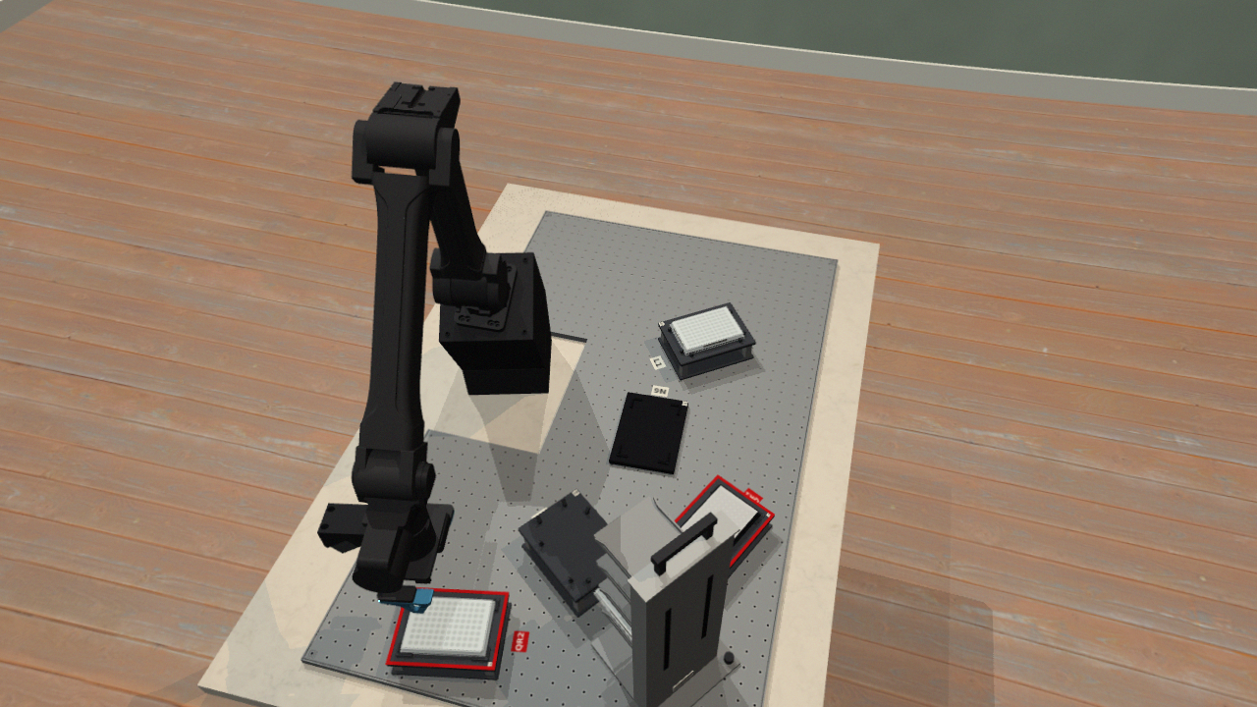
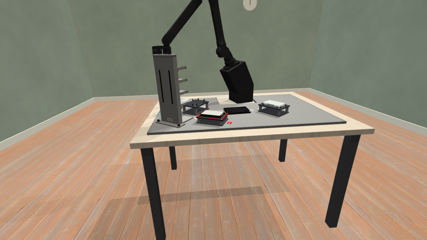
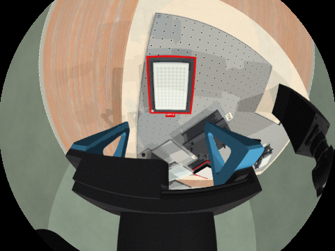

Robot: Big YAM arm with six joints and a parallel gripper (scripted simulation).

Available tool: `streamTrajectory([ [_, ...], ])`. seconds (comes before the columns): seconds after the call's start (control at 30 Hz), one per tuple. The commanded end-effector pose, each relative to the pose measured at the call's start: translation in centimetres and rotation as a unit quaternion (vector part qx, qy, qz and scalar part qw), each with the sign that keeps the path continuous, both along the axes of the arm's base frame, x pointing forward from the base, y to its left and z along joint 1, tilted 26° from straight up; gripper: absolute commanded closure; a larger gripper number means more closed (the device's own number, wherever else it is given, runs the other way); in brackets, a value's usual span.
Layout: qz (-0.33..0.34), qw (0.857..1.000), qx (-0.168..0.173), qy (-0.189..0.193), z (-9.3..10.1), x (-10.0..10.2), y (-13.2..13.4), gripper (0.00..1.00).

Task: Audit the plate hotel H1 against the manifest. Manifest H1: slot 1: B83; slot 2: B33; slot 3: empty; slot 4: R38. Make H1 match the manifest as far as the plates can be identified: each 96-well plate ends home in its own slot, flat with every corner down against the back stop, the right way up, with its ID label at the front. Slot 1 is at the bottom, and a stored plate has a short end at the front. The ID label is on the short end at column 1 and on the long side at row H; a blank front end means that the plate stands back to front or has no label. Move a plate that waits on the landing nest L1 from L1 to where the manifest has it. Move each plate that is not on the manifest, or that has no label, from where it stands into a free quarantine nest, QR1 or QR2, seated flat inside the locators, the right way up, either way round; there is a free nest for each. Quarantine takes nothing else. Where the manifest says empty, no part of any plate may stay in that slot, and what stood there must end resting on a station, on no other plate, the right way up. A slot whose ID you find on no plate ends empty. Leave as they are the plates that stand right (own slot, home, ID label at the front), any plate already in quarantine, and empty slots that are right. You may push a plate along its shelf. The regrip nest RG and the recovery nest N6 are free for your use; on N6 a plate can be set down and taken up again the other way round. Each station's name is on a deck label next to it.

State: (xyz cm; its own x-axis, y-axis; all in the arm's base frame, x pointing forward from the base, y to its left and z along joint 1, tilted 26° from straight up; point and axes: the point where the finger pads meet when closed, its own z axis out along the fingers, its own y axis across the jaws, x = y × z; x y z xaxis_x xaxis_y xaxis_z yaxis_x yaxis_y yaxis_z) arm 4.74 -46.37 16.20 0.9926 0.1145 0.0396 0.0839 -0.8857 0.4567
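Observation:
A white 96-well plate lies flat in the red-framed quarantine nest QR2 at the deck's near left corner. It also shows in the wrist view. My gripper hangs above the nest's far edge, raised clear of the plate, and its blue fingers stand wide open with nothing between them. Another plate sits on the landing nest L1. A third plate lies in nest QR1. The grey hotel H1 stands at the near edge; its slots are hidden from above.
The regrip nest RG with upright pins stands beside the hotel. The flat black recovery nest N6 lies mid-deck. The arm's black base block is at the deck's left side.

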Motion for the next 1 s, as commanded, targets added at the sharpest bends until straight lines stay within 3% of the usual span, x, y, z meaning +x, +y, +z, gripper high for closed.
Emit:
streamTrajectory([
  [0.0,-0.001,1.000,-0.013,0.002,2.5,-0.7,0.0,0.00],
  [0.1,0.001,1.000,0.000,0.003,1.7,-0.5,-0.5,0.00],
  [0.13,0.001,1.000,-0.014,0.002,3.1,-0.5,-0.5,0.00],
  [0.33,0.000,1.000,-0.024,0.001,5.5,-0.7,0.4,0.00],
  [0.37,0.017,1.000,-0.002,0.008,3.2,0.3,2.0,0.00],
  [0.43,0.032,0.999,0.016,0.018,1.4,0.9,2.1,0.00],
  [0.63,0.061,0.998,0.002,0.031,2.3,2.1,2.8,0.00],
  [0.67,0.068,0.997,-0.014,0.033,3.7,2.5,2.3,0.00],
  [0.87,0.113,0.992,-0.001,0.057,1.3,4.4,3.2,0.00],
  [0.97,0.134,0.989,-0.019,0.066,2.4,5.3,3.6,0.00],
])
